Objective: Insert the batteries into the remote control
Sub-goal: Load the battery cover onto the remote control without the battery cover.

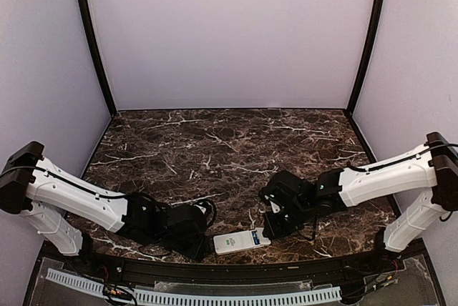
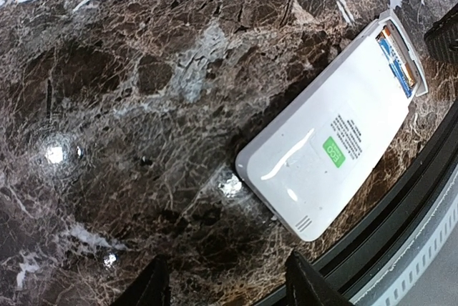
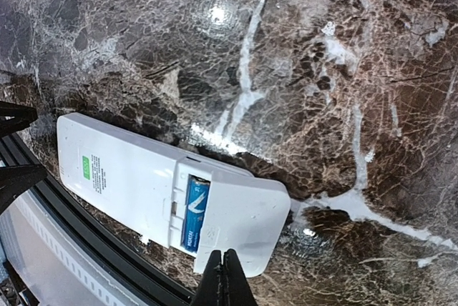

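The white remote control (image 1: 240,242) lies back up near the table's front edge, a green label on it (image 2: 329,141). Its thin white cover plate (image 3: 242,216) sits partly slid over the battery bay at one end. One blue battery (image 3: 193,214) shows in the uncovered strip, also seen in the left wrist view (image 2: 398,61). My right gripper (image 3: 223,277) is shut with nothing between its tips, which hang at the cover's near edge; I cannot tell whether they touch it. My left gripper (image 2: 229,284) is open and empty, just off the remote's other end (image 1: 202,250).
The table's black front rim (image 2: 401,220) runs right beside the remote (image 3: 129,177), with a white perforated strip (image 1: 215,296) below it. Lavender walls close the back and both sides. The left gripper's fingertips (image 3: 16,177) show at the left edge of the right wrist view.
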### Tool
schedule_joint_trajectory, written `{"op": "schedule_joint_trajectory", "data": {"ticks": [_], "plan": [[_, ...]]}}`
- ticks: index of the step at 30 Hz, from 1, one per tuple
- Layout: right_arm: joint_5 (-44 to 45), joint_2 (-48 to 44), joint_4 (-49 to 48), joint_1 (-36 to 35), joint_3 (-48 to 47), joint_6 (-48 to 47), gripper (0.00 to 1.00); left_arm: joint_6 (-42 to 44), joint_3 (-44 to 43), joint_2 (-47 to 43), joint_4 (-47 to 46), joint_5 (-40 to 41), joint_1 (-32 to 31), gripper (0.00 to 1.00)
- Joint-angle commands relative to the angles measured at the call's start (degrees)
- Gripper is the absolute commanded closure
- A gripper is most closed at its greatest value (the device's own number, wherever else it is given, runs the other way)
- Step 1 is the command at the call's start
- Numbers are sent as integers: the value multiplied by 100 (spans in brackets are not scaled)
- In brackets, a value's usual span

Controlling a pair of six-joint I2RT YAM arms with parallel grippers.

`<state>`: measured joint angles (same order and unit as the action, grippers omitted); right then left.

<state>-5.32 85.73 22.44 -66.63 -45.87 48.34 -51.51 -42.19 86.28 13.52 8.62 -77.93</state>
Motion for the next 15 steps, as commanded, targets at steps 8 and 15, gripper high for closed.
{"op": "schedule_joint_trajectory", "data": {"ticks": [8,15], "plan": [[-100,464,-160,-100,-207,51,100,0,19,11,219,111,-29,45],[13,645,47,-230,-467,63,100,66,14,58,252,146,-25,45]]}}
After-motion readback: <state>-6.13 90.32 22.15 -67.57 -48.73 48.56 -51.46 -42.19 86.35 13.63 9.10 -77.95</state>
